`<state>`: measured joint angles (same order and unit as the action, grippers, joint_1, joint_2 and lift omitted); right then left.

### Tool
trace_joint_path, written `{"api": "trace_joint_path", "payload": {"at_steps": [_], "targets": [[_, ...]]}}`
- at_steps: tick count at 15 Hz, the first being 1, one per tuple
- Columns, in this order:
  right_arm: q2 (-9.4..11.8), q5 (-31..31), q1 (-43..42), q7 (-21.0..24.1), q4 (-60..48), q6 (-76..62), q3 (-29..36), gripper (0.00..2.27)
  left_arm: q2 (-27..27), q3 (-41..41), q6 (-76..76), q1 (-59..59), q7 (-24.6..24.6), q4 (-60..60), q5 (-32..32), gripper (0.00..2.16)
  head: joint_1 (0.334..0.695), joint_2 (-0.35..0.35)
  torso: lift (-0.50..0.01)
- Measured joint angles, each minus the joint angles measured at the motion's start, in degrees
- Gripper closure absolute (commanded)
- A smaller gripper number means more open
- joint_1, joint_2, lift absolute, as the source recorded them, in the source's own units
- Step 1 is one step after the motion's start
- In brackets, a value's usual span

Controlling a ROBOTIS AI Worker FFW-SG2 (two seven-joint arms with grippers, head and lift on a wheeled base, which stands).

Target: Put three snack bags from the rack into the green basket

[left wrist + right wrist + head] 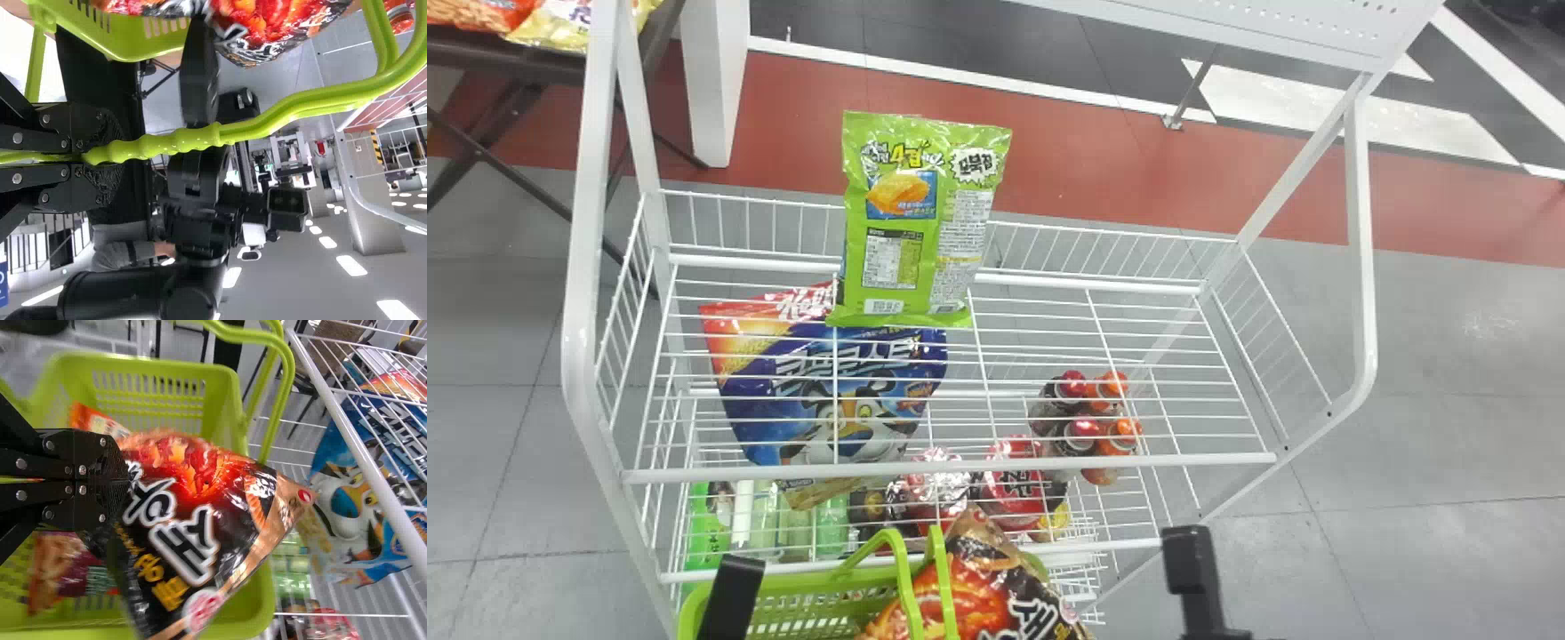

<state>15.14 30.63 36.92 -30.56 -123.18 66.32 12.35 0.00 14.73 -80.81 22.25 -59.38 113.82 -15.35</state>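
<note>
At the head view's bottom edge, parts of my left gripper (731,597) and right gripper (1193,562) flank the green basket (809,600) and a black snack bag (978,591). The left gripper (93,155) is shut on the green handle (280,110). In the right wrist view, my right gripper (120,480) is shut on the black snack bag (200,540), held tilted over the basket (247,587). An orange bag (97,421) and a maroon bag (67,567) lie inside the basket. A green snack bag (916,222) leans at the back of the rack's upper shelf (1103,462).
A blue cereal bag (827,382) shows behind the wires at the rack's left. Bottles (1085,431) and red packages (1014,489) stand on lower levels. The rack's white side posts (580,267) frame it, with a dark table (507,58) holding bags at back left.
</note>
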Motion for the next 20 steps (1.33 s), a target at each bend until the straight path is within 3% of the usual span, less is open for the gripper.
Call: {"api": "trace_joint_path", "payload": {"at_steps": [6,9,10,11,12,13,20], "targets": [[2.0,-3.4,-3.1,2.1,9.2,-6.0,-11.5,2.24,0.0,0.4,0.0,0.0,0.1,0.1,0.2,1.33,0.695,-0.35,0.0],[3.2,-6.9,-3.2,5.9,12.8,-7.6,-16.8,2.24,0.0,0.4,0.0,0.0,0.1,0.0,0.2,1.33,0.695,-0.35,0.0],[3.3,-7.5,-3.3,6.3,13.5,-7.9,-17.6,2.05,0.0,0.4,0.0,0.0,0.0,0.0,0.2,1.33,0.695,-0.35,0.0],[3.6,-7.2,-3.1,6.2,13.4,-7.8,-17.6,1.49,0.0,0.3,0.0,0.0,-0.1,0.0,0.2,1.33,0.695,-0.35,0.0],[4.0,-6.4,-2.3,5.9,11.8,-7.0,-17.0,0.32,0.0,0.3,0.0,0.0,-0.2,0.0,0.2,1.33,0.695,-0.35,0.0],[4.2,-5.7,-0.9,5.7,9.2,-6.1,-16.1,0.0,0.0,0.3,0.0,0.0,-0.2,0.0,0.2,1.33,0.695,-0.35,0.0],[4.3,1.2,6.0,3.4,-11.2,14.8,-3.8,0.06,0.0,-0.3,0.2,0.0,-0.6,-0.1,0.0,1.33,0.695,-0.35,0.0]]}}
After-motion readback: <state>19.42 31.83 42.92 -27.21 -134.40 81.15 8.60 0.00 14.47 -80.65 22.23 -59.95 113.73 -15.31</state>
